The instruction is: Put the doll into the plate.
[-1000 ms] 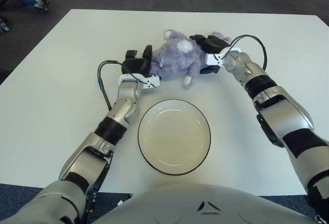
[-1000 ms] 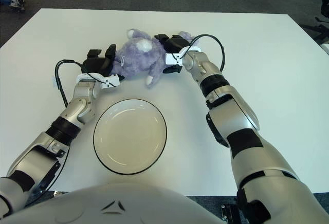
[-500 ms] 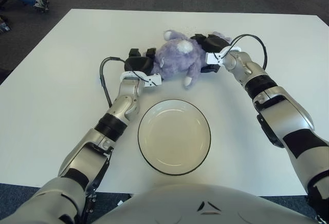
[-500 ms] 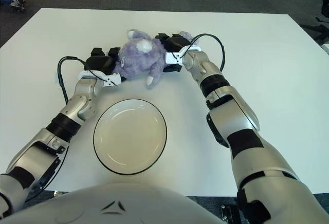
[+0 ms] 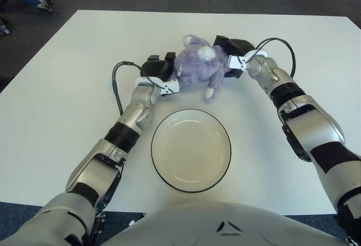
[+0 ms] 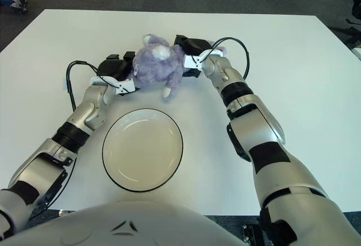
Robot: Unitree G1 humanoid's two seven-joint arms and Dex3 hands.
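Observation:
A fluffy purple doll (image 5: 200,66) with a white snout is held between my two hands, on the white table (image 5: 67,77), beyond the plate. My left hand (image 5: 159,68) presses on its left side and my right hand (image 5: 230,51) grips its right side. One pale foot of the doll hangs down toward the plate. The cream plate (image 5: 190,149) with a dark rim sits empty near the table's front, straight below the doll in the view.
Black cables loop from both wrists over the table. Dark carpet surrounds the table, and a person's jeans and shoe (image 5: 44,1) show at the far left corner.
Both hands have closed in on the doll; the left hand moved right and forward, and the doll has shifted slightly right between them.

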